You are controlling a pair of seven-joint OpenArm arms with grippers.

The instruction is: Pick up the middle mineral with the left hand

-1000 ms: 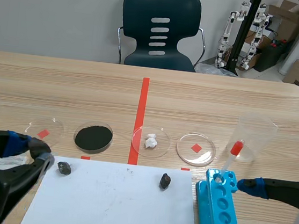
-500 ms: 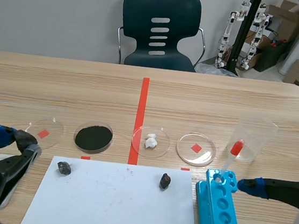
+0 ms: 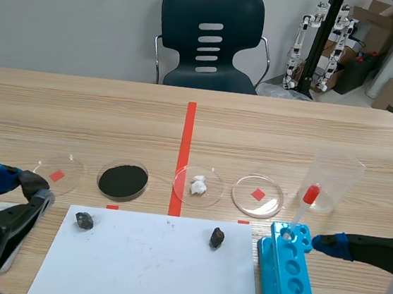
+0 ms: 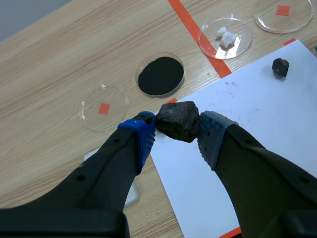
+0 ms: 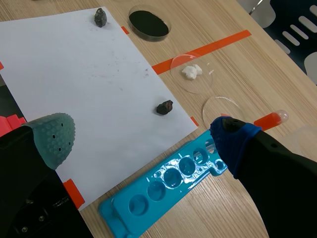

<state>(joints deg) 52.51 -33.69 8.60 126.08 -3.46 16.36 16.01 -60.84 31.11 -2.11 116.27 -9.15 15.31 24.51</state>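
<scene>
My left jaws are clamped on the middle mineral point(image 4: 178, 120), a dark, lumpy stone pressed between my two blue pads point(image 4: 142, 133). It hangs off the tabletop point(image 3: 80, 105), above the left edge of the white paper sheet point(image 4: 247, 94). Ahead of it are the dish of black powder point(image 4: 160, 75) and a clear dish point(image 4: 104, 101) over a red mark. From the scene view my left arm sits low at the left, beside the paper's corner. I can make out the stone between the pads there.

Two smaller dark minerals lie on the paper, one near its far left corner point(image 3: 84, 220) and one toward its far right point(image 3: 217, 237), well apart. Beyond the paper, a dish of white lumps point(image 3: 198, 185) rests on the orange tape line.

My right jaws are spread wide and hold nothing, with one grey-green pad point(image 5: 52, 136) and one blue. They hang over the paper's right edge and the blue tube rack point(image 5: 168, 181). A red-bulbed dropper point(image 3: 303, 205) stands in the rack, near a clear plastic cup point(image 3: 335, 180).
</scene>
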